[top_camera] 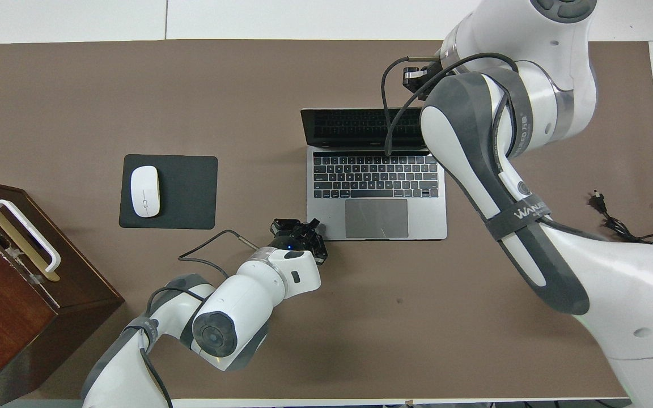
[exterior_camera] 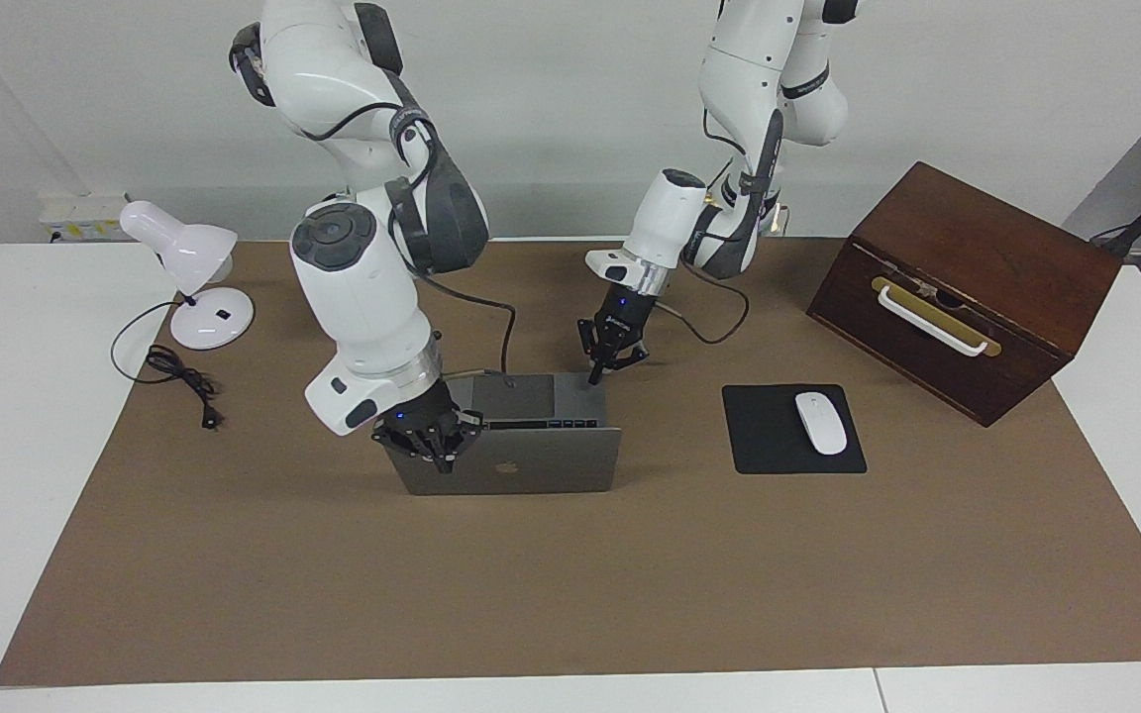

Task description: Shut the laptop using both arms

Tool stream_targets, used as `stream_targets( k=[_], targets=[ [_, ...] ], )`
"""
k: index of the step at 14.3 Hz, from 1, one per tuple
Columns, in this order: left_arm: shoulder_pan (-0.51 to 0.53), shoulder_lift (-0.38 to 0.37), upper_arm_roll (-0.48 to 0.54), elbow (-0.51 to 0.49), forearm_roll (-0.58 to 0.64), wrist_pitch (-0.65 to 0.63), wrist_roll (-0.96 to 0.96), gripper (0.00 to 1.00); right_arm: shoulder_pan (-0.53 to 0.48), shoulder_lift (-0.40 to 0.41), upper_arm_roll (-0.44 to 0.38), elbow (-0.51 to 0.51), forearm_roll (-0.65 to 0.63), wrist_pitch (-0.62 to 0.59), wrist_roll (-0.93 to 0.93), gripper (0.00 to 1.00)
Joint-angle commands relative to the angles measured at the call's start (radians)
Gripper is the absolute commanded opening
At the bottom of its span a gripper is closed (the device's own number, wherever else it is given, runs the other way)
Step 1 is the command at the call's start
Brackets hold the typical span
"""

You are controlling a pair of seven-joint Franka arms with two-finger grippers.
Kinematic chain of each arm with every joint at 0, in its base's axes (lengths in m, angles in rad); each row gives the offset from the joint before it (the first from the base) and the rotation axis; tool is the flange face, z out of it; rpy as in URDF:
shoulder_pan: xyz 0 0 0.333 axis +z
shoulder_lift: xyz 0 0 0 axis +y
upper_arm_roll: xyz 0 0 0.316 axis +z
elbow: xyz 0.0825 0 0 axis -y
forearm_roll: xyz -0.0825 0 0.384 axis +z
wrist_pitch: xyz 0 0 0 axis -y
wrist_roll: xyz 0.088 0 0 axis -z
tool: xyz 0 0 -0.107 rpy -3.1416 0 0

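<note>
Brown matting covered the counter (exterior_camera: 828, 555); the laptop (exterior_camera: 531, 465) stood open mid-counter. Right gripper (exterior_camera: 445, 463), fingertips together, met its lid; left gripper (exterior_camera: 593, 377), likewise pinched, touched its base. Closing remained undone.

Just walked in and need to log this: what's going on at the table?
Two white robot arms are working on the open, thin silver-grey laptop. The right claw, shut, is at the top edge of its lid, at the right arm's end. The left claw, also shut, is down at the near corner of its base. The lid is still up.
</note>
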Motion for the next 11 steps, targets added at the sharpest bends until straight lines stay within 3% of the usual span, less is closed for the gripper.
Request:
stream_targets(
  k=[1,3,6,8,11],
  targets=[
    [-0.022,0.049,0.017,0.011,0.015,0.053,0.011,0.00,-0.022,-0.045,0.008,-0.061,0.058,-0.034,0.026,0.00],
    [-0.027,0.066,0.018,0.009,0.015,0.085,0.011,0.00,-0.023,-0.069,0.007,-0.097,0.076,-0.082,0.036,0.00],
    [-0.027,0.067,0.018,0.009,0.015,0.085,0.011,0.00,-0.029,-0.126,0.008,-0.219,0.082,-0.073,0.046,0.00],
    [-0.024,0.067,0.018,0.002,0.015,0.088,0.026,0.00,-0.037,-0.143,0.007,-0.257,0.151,-0.071,0.051,0.00],
    [-0.013,0.071,0.018,0.003,0.015,0.091,0.072,0.00,-0.037,-0.168,0.007,-0.311,0.158,-0.068,0.071,0.00]
  ],
)
